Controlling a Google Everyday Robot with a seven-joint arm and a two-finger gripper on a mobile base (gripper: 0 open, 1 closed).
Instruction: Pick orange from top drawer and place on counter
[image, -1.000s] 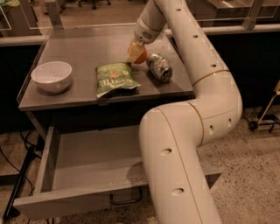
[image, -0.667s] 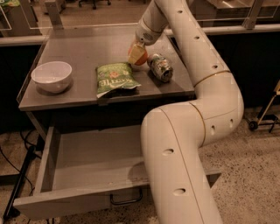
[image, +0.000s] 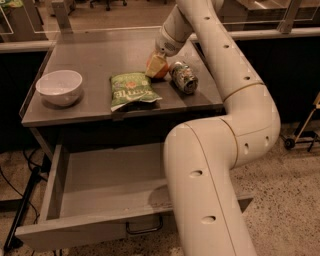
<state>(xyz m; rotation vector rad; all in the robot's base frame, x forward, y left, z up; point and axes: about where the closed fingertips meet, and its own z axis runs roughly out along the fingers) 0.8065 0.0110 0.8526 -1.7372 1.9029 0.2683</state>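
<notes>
One orange (image: 164, 74) is being pinched by the gripper (image: 157, 66), low over the counter (image: 100, 55), toward its right edge, just beside the can (image: 183, 76). Position is being kept almost unchanged from a second ago; placement is being judged nearly done, release pending.

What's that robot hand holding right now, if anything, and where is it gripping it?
The gripper holds the orange by its sides, low at the counter, beside the can.

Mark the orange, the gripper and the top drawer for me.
orange (image: 163, 74): camera view, its exposed lower right side.
gripper (image: 156, 66): camera view, its tip, over the counter (image: 100, 55) at the orange.
top drawer (image: 75, 233): camera view, front panel.
</notes>
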